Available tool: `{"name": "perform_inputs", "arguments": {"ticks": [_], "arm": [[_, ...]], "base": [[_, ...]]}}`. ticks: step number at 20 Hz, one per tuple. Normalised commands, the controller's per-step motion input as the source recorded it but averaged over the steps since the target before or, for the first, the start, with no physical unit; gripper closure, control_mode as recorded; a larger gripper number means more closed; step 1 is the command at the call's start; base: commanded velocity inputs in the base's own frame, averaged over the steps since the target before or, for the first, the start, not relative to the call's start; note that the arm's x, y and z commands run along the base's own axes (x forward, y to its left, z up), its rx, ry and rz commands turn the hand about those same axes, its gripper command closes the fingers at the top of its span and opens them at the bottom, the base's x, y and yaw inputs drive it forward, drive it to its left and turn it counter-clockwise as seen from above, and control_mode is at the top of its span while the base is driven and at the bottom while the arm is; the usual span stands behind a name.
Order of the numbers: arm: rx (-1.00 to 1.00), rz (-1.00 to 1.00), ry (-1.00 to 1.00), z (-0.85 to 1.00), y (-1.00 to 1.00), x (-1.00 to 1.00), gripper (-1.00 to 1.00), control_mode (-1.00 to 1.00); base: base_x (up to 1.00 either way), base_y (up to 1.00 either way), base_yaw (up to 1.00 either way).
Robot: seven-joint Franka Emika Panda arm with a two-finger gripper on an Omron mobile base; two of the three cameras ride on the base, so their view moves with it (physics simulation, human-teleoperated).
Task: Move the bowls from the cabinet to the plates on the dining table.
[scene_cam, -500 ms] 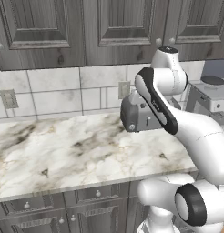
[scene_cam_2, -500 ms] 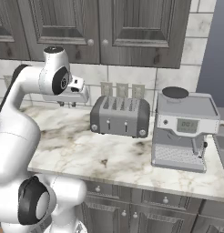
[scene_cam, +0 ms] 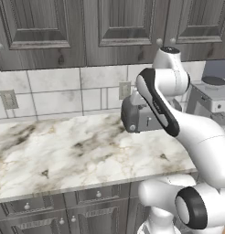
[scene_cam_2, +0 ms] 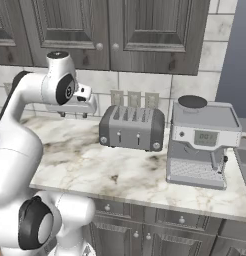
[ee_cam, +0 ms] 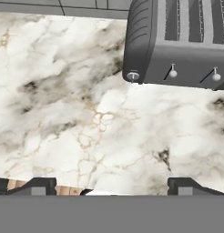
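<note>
Robot arm over the marble counter, cabinet doors shut

The dark grey cabinet [scene_cam_2: 145,30] hangs on the wall with its doors closed (what is inside cannot be seen). Below it lies the white marble counter [scene_cam: 64,155]. A grey coffee machine [scene_cam_2: 202,142] stands beside a grey toaster [scene_cam_2: 131,127]. The gripper [ee_cam: 112,185] hangs above the counter near the toaster, its fingers wide apart, holding nothing.
</note>
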Motion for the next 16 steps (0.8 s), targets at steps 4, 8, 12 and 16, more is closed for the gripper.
{"name": "perform_inputs", "arguments": {"ticks": [4,8,12,16], "arm": [[0.00,0.00,-0.12,0.00,0.00,-0.31,-1.00,-1.00],[0.00,0.00,-0.25,0.00,0.00,-0.65,-1.00,-1.00],[0.04,0.00,-0.27,0.01,0.00,-0.59,-1.00,-1.00],[0.12,0.00,-0.18,0.00,-0.04,-0.27,-1.00,-1.00]], "base": [[0.00,0.00,0.00],[0.00,0.00,0.00],[0.00,0.00,0.00],[0.00,0.00,0.00]]}}
